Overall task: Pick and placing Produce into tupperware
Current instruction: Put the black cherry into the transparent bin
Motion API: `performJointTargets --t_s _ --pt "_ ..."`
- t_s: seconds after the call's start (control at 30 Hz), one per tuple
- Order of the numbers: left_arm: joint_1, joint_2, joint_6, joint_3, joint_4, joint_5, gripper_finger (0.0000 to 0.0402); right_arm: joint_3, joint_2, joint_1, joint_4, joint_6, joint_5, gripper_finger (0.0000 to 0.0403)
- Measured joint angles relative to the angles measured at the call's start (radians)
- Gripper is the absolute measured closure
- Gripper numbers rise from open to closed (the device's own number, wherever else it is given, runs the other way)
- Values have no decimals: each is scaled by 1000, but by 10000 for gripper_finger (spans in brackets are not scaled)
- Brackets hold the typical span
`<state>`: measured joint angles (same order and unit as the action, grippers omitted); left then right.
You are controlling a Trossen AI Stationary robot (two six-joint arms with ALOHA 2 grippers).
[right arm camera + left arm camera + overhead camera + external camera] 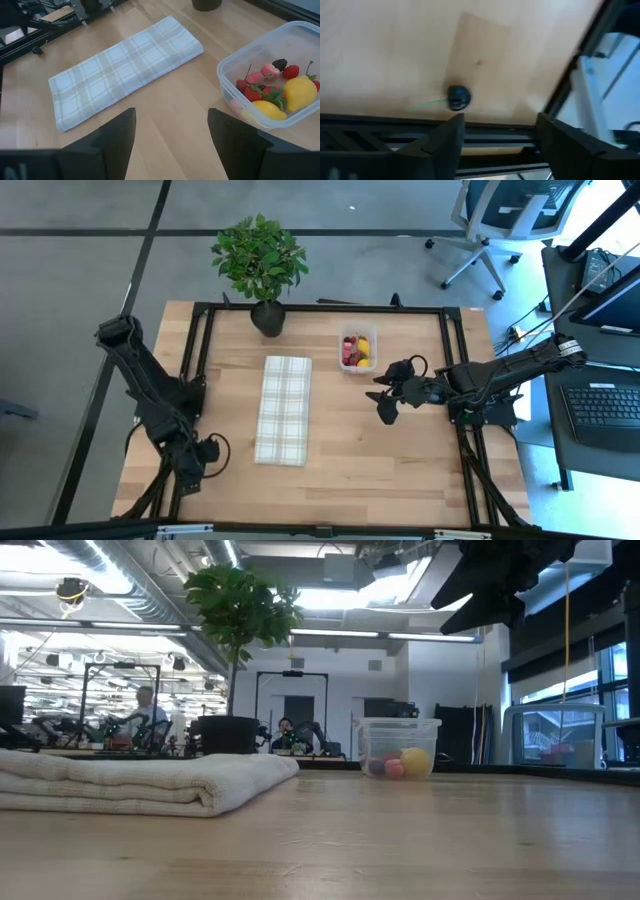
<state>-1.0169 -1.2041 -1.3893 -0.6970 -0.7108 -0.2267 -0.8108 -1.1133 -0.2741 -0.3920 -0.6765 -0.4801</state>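
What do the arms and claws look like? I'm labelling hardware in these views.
Both arms are black and jointed, with cables looping near the wrists. The left claw and right claw each have two flat, dark, blunt fingers. No markings are visible.

Robotics lab: more arm rigs [110,730], exposed ceiling ducts [130,580].

The right claw [172,145] hangs over the bare wooden counter [165,90], its two dark fingers [107,145] spread apart with nothing between them. Just beyond them lies a long checked cloth [125,67], folded flat and set at a slant. Off to one side stands the clear tub [235,65] — inside it, the fruit [272,90]: two yellow pieces, several red and pink ones, one dark. A dark pot [206,4] shows at the far edge.
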Motion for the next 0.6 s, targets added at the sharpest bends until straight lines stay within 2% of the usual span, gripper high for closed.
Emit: performJointTargets --t_s 0.17,0.33,0.43,0.6 --pt "-12 0 -16 47 8 20 122 0 0 0 0 0 0 153" --pt "-12 0 -7 48 13 54 108 0 -1 0 0 1 0 153" --pt "-13 0 94 48 20 33 111 0 -7 0 -1 2 -19 153" --pt "-24 0 365 48 33 14 118 -1 -44 0 5 4 -62 153"
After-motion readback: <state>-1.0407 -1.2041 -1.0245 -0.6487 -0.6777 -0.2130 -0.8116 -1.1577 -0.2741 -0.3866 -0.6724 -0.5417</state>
